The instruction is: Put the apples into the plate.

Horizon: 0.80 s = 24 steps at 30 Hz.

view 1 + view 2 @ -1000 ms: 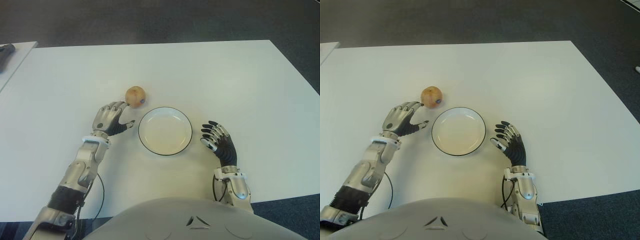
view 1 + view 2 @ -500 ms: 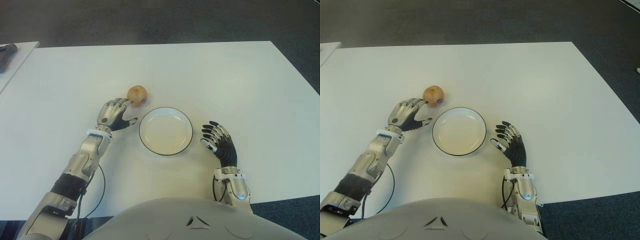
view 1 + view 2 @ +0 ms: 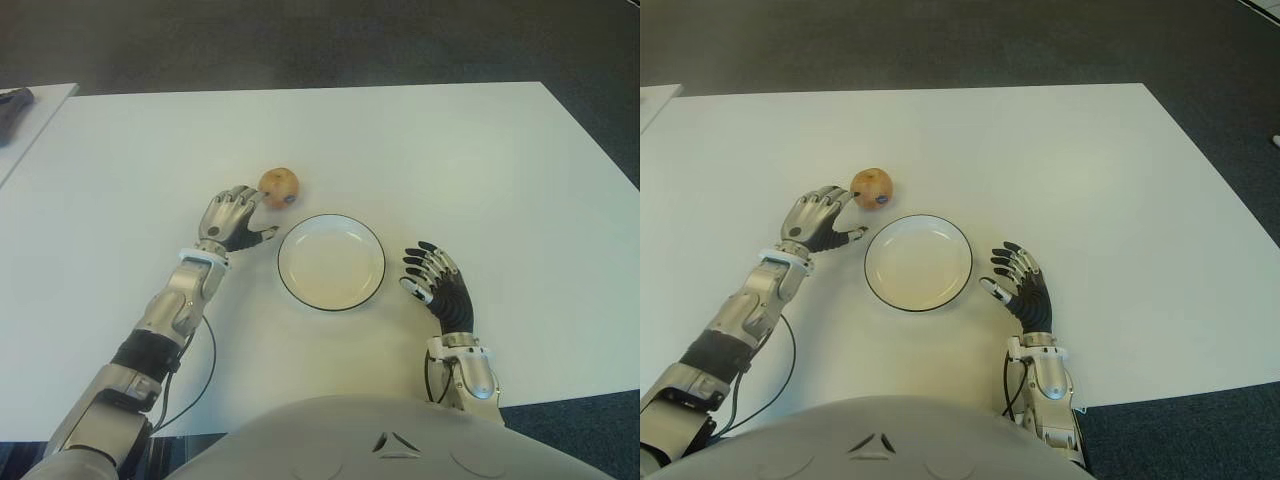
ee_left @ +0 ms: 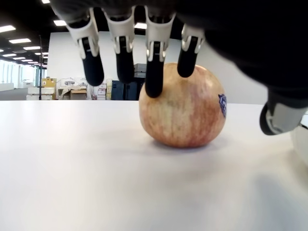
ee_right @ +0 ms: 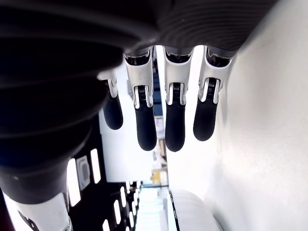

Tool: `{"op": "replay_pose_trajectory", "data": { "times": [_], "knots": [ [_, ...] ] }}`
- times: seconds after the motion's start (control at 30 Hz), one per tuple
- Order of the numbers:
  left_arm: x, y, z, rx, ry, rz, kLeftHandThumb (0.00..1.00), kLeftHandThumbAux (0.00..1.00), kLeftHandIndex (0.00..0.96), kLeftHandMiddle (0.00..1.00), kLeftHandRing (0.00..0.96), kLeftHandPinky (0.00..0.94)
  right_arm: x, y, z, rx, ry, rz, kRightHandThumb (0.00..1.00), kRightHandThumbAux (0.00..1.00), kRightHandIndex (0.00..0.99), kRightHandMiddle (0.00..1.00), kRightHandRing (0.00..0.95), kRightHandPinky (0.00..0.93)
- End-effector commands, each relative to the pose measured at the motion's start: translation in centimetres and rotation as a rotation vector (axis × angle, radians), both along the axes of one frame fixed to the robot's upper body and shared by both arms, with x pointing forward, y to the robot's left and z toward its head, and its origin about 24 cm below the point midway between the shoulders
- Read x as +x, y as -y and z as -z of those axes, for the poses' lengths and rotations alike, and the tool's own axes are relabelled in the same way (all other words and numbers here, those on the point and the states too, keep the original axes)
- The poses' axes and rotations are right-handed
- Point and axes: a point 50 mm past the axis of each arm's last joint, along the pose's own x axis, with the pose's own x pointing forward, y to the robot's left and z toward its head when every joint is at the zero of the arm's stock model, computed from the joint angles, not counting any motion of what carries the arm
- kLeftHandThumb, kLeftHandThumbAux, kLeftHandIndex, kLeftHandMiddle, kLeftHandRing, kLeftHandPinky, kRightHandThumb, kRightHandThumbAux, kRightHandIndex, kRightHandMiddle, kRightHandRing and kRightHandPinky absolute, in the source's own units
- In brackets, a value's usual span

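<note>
One yellow-red apple (image 3: 279, 186) with a small blue sticker sits on the white table, just beyond the left rim of the white plate (image 3: 331, 261). My left hand (image 3: 232, 214) is right beside the apple on its near left, fingers spread and fingertips at its left side; in the left wrist view the fingertips (image 4: 154, 86) hang in front of the apple (image 4: 183, 113) without closing on it. My right hand (image 3: 432, 277) shows to the right of the plate with its fingers relaxed and nothing in them. The plate has nothing on it.
The white table (image 3: 480, 160) stretches wide beyond and to both sides. A second white table edge with a dark object (image 3: 12, 100) shows at the far left. Dark floor lies past the far edge.
My left hand has slid forward and right toward the apple. The apple has shifted slightly to the right. The right hand has stayed put.
</note>
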Motion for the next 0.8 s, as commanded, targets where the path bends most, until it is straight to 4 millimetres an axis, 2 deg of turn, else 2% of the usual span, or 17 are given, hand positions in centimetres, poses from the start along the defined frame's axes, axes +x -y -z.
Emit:
{"op": "replay_pose_trajectory", "data": {
  "times": [0.03, 0.33, 0.6, 0.8],
  "knots": [
    [0.39, 0.03, -0.02, -0.001, 0.014, -0.010, 0.374, 0.366, 0.151, 0.147, 0.151, 0.204, -1.43, 0.22, 2.41, 0.004, -0.151, 0.016, 0.586, 0.765, 0.210, 0.326, 0.313, 0.331],
    [0.68, 0.01, -0.18, 0.001, 0.036, -0.020, 0.369, 0.366, 0.127, 0.136, 0.147, 0.209, -1.29, 0.30, 2.67, 0.004, -0.160, 0.020, 0.556, 0.765, 0.206, 0.313, 0.307, 0.333],
    [0.54, 0.02, -0.20, -0.009, 0.068, -0.030, 0.377, 0.364, 0.134, 0.147, 0.153, 0.224, -1.14, 0.39, 2.92, -0.019, -0.174, 0.008, 0.473, 0.757, 0.204, 0.292, 0.293, 0.332],
    [0.63, 0.15, -0.18, -0.023, 0.104, -0.041, 0.394, 0.363, 0.146, 0.155, 0.161, 0.223, -1.04, 0.52, 3.13, -0.022, -0.182, 0.003, 0.450, 0.747, 0.200, 0.282, 0.282, 0.321]
  ]
}}
